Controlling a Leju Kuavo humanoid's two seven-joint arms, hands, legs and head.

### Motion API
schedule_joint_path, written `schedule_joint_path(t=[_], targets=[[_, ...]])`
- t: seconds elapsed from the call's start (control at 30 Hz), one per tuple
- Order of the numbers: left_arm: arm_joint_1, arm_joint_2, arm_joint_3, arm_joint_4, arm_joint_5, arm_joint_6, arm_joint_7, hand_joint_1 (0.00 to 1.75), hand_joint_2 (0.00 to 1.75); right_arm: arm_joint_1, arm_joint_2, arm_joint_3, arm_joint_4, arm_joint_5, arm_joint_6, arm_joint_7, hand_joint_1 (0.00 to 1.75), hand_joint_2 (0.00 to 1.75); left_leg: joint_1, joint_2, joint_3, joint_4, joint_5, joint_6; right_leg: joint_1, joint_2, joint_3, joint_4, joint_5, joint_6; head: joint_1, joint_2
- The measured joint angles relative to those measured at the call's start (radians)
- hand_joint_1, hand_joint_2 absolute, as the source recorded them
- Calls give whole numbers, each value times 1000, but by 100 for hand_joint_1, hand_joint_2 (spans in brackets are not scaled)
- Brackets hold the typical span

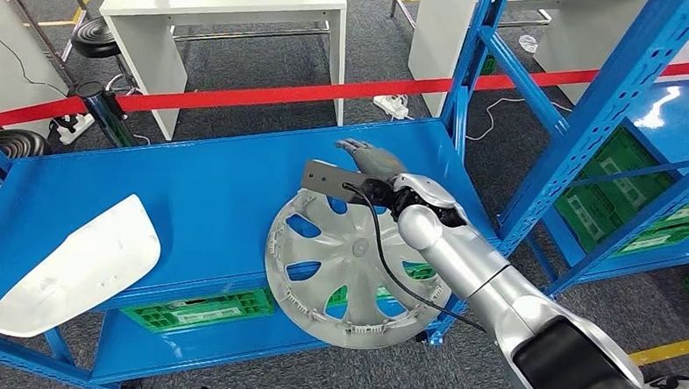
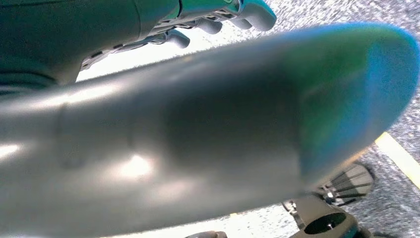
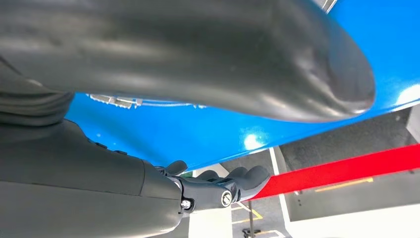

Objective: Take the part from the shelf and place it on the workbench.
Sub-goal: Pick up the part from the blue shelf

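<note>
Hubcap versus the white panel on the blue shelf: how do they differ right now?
The hubcap is round, silver and spoked with open slots; the white panel is a solid, elongated shell. The hubcap sits by the right hand, which reaches over its far rim; nothing is near the white panel. Both lie on the blue shelf and overhang its front edge.

No readable text

No lettering, label, brand, number or sign can be read on any surface in these views.
</note>
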Motion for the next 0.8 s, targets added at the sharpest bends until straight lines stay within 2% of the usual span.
schedule_joint_path(t=[0.03, 0.07, 0.13, 0.2, 0.23, 0.3, 0.33, 0.37, 0.4, 0.47, 0.53, 0.57, 0.63, 0.7, 0.73, 0.8], targets=[[0, 0, 0, 0, 0, 0, 0, 0, 0, 0, 0, 1, 0, 0, 0, 0, 0, 0, -1, 0, -1, 4, -3, -6, 1, 0, 14, -33, 10, -4, -1, 0], [0, 0, 0, 0, 0, 0, 0, 0, 0, 1, 0, 1, 0, 0, 1, 0, 0, 0, -3, 0, -2, 5, -3, -12, 3, 1, 17, -42, 8, -10, -2, 0], [1, 1, 0, 0, 0, 1, 0, 0, 0, 1, 0, 2, 1, 0, 1, 0, 0, 0, -3, 0, -3, 2, -3, -26, 4, 4, 17, -44, 11, -24, -3, 0], [1, 2, 0, 0, 0, 1, 0, 0, 0, -1, 1, 2, 0, 0, 1, 0, 0, 0, 0, 1, -14, 26, -20, -39, 1, 5, 22, -50, 14, -37, -6, 0], [1, 2, 0, 0, 0, 1, -1, 0, 0, -1, 2, 2, 0, 0, 1, 0, 0, 0, 1, 2, -33, 65, -42, -44, -1, 5, 25, -52, 15, -42, -7, 0], [2, 1, 0, 0, 2, 1, -3, 0, 0, 0, 3, 3, 0, 0, 1, 0, 0, 0, 3, 2, -95, 196, -99, -52, -1, 5, 29, -52, 12, -48, -10, 0], [4, 1, 0, 0, 4, 1, -3, 0, 0, 1, 3, 4, 0, 0, 1, 0, 0, 0, 4, 2, -127, 256, -116, -54, 0, 5, 30, -52, 10, -50, -10, 0], [6, 2, 0, 1, 6, 1, -4, 0, 0, 2, 3, 6, 0, 0, 1, 0, 0, 0, 4, 2, -145, 285, -115, -55, 0, 5, 33, -52, 7, -50, -10, 0], [7, 2, 0, 1, 7, 1, -5, 0, 0, 2, 3, 7, 0, 0, 1, 0, 0, 0, 4, 2, -142, 273, -94, -54, 0, 6, 37, -52, 3, -50, -10, 0], [8, 3, 0, 2, 10, 1, -10, 0, 0, 2, 4, 9, 0, 0, 1, 0, 0, 0, 5, 3, -84, 147, -22, -48, -1, 7, 50, -52, -8, -45, -10, 0], [7, 4, 0, 2, 12, 1, -15, 0, 0, 0, 5, 10, 0, 0, 1, 0, 0, 0, 1, 2, -22, 29, 10, -38, 3, 7, 58, -53, -18, -36, -11, 0], [7, 4, 0, 2, 13, 2, -17, 0, 0, -1, 6, 11, 0, 0, 1, 0, 0, 0, -1, 2, -9, 4, 8, -32, 4, 7, 61, -54, -19, -30, -11, 0], [8, 3, 0, 2, 14, 4, -18, 0, 0, 0, 6, 14, 0, -1, 1, 0, 0, 0, -1, 1, -2, -4, -1, -18, 6, 7, 65, -54, -16, -19, -11, 0], [9, 2, 0, 1, 15, 7, -18, 0, 0, 0, 6, 15, 1, -1, 0, 0, 0, 0, 2, 1, 11, -9, -6, -4, 6, 5, 54, -24, -24, -11, -9, 0], [9, 1, 0, 1, 15, 9, -18, 0, 0, -1, 6, 15, 1, -1, 0, 0, 0, 0, 3, 1, 18, -11, -9, 3, 5, 4, 32, 14, -38, -7, -8, 0], [7, 0, 1, 1, 15, 11, -18, 0, 0, 1, 6, 16, 1, -1, 0, 0, 0, 0, 3, 1, 28, -12, -18, 11, 4, 3, -46, 137, -82, 1, -6, 0]])
